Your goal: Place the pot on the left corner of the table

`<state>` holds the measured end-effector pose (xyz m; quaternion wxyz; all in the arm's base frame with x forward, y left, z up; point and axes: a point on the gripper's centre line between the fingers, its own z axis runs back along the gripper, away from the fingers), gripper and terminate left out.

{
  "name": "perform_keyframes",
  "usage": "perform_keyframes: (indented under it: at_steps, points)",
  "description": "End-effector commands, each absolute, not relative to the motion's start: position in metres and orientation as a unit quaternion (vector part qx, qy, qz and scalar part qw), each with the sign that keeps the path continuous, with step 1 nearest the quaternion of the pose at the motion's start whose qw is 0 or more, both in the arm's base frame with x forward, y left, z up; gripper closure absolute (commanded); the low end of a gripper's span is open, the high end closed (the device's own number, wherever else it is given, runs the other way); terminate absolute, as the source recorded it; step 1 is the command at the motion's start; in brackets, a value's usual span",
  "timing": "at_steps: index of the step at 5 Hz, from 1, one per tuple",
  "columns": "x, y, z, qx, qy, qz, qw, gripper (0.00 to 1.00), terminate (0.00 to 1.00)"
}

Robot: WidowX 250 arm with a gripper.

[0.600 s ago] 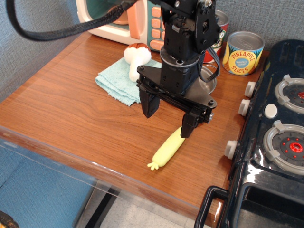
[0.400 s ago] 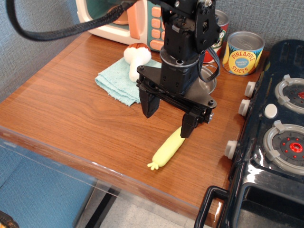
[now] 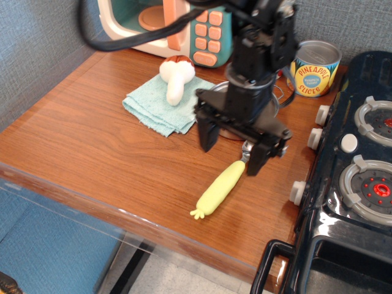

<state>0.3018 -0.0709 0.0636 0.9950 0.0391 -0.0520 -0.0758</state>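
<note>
The steel pot (image 3: 244, 146) sits on the reddish-brown table (image 3: 92, 144) at the back right, near the stove. It is mostly hidden behind my gripper; only bits of its rim and a wire loop handle (image 3: 283, 96) show. My gripper (image 3: 231, 149) hangs in front of the pot, open and empty, with one finger at the pot's left side and the other at its front right. I cannot tell whether the fingers touch the pot.
A yellow-handled metal utensil (image 3: 218, 188) lies just in front of the gripper. A teal cloth (image 3: 156, 105) with a toy mushroom (image 3: 176, 76) lies to the left. A pineapple can (image 3: 313, 68) and toy microwave (image 3: 177, 27) stand at the back. The black toy stove (image 3: 358, 177) fills the right.
My gripper has moved slightly to the right, still in front of the pot. It stays open. The pot and the other things have not moved.
</note>
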Motion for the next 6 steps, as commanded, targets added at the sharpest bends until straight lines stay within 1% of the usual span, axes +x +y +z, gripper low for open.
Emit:
perform_keyframes:
  at_steps: [1,2,3,4,5,6]
  points:
    - [0.374,-0.070,0.078,0.023,-0.094,-0.049,0.994,0.00,0.00]
    - [0.399,-0.072,0.071,0.009,-0.099,-0.056,0.993,0.00,0.00]
    - [0.411,-0.073,0.057,0.004,-0.090,-0.058,0.994,0.00,0.00]
    - [0.411,-0.078,0.042,0.000,-0.078,-0.065,0.995,0.00,0.00]
    - [0.409,-0.082,0.037,0.000,-0.075,-0.069,0.995,1.00,0.00]
    - [0.410,-0.082,0.036,0.005,-0.077,-0.073,0.994,1.00,0.00]
